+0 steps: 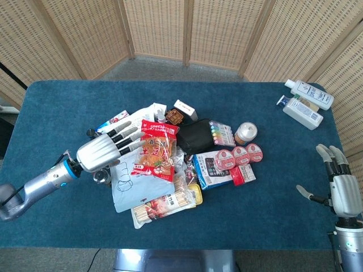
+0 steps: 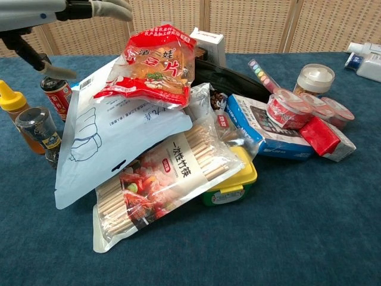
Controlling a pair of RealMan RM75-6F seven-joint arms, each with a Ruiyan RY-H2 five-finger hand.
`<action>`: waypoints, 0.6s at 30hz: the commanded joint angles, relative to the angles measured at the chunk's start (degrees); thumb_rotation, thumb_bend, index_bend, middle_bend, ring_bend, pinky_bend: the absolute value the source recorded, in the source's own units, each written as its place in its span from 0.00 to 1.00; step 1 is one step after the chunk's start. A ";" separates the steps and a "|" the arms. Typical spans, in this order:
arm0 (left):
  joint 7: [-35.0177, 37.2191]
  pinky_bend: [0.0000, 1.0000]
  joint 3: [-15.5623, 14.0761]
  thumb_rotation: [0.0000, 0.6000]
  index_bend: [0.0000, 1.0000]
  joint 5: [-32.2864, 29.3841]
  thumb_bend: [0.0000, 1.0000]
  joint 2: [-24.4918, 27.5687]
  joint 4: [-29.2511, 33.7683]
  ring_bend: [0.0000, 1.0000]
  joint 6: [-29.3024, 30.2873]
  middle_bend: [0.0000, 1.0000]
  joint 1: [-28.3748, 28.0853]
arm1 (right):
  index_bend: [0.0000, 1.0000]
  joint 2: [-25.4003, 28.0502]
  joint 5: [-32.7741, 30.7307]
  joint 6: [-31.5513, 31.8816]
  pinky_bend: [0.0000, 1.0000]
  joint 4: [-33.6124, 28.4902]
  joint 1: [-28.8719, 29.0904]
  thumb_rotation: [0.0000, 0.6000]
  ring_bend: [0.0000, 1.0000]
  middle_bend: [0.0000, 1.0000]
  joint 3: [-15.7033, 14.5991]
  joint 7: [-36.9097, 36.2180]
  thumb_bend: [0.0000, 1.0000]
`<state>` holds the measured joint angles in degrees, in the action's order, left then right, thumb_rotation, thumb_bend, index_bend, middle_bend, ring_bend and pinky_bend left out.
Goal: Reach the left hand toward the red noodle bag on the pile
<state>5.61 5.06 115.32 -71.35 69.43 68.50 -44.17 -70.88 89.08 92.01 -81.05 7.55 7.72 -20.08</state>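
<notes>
The red noodle bag (image 1: 155, 151) (image 2: 154, 62) lies on top of the pile, resting on a pale blue flat pouch (image 1: 123, 170) (image 2: 116, 140). My left hand (image 1: 106, 148) (image 2: 56, 13) hovers just left of the bag, fingers spread and stretched toward it, holding nothing. Its fingertips (image 1: 138, 144) come up to the bag's left edge; whether they touch it I cannot tell. My right hand (image 1: 340, 187) stays at the table's right edge, fingers apart and empty; the chest view does not show it.
Small bottles (image 2: 36, 128) (image 2: 56, 89) stand left of the pile, under my left arm. A chopstick packet (image 2: 164, 185), black pouch (image 1: 195, 135), phone box (image 1: 212, 167), red cups (image 1: 238, 154) and a jar (image 1: 245, 132) fill the middle. White bottles (image 1: 306, 102) lie far right.
</notes>
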 commanded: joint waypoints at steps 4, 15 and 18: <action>-2.47 0.00 -0.35 0.93 0.00 -1.09 0.28 -2.79 0.00 0.00 -6.74 0.00 -5.71 | 0.00 0.20 -0.32 0.16 0.00 -0.08 -0.16 1.00 0.00 0.00 0.21 -0.30 0.00; -4.88 0.00 -0.37 0.97 0.00 -4.27 0.28 -8.66 -2.82 0.00 -13.10 0.00 -12.71 | 0.00 0.66 -0.93 0.54 0.00 -0.27 -0.53 1.00 0.00 0.00 0.66 -1.14 0.00; -6.07 0.14 -0.49 1.00 0.00 -5.25 0.35 -9.29 -1.98 0.03 -14.22 0.00 -13.77 | 0.00 0.88 -0.89 0.85 0.00 -0.49 -0.69 1.00 0.00 0.00 0.75 -1.43 0.00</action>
<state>0.15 4.66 110.62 -80.12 67.08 54.49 -57.41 -70.04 88.18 92.81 -81.50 6.89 8.45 -21.47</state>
